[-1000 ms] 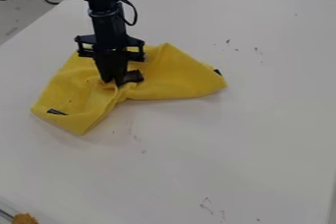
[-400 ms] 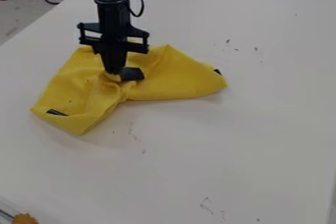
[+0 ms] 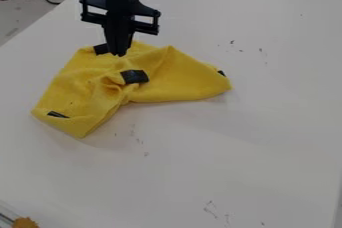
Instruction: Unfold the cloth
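"Is the soft yellow cloth with black patches (image 3: 180, 79) all flat now?"

"No. It lies in a bunch on the smooth white desk (image 3: 254, 137), over on the left and up a bit. I think most of the job is left to do."

"Is any part done?"

"Some bits look spread out. The right side makes a wide, pointy wing, and the left side makes another. But the middle is all scrunched, like a bow tie with a knot."

"What are the folds like?"

"Puffy and round. There's a small twisty lump near the middle, and the bottom left edge looks rolled over. It looks like thin, bendy stuff, a bit fuzzy, so it might crease easily."

"And the black bits?"

"One dark square patch (image 3: 134, 76) sits near the middle. More dark bits peek out by the left corner, the right tip and the top. If those are corner patches, the one in the middle should go out to the side."

"Where's the black metal claw (image 3: 119, 54)?"

"By the top part of the cloth. Its two tips are together, and I see no cloth pinched in them. I can't tell if they touch it. I guess it needs to grab a folded corner and pull it out."
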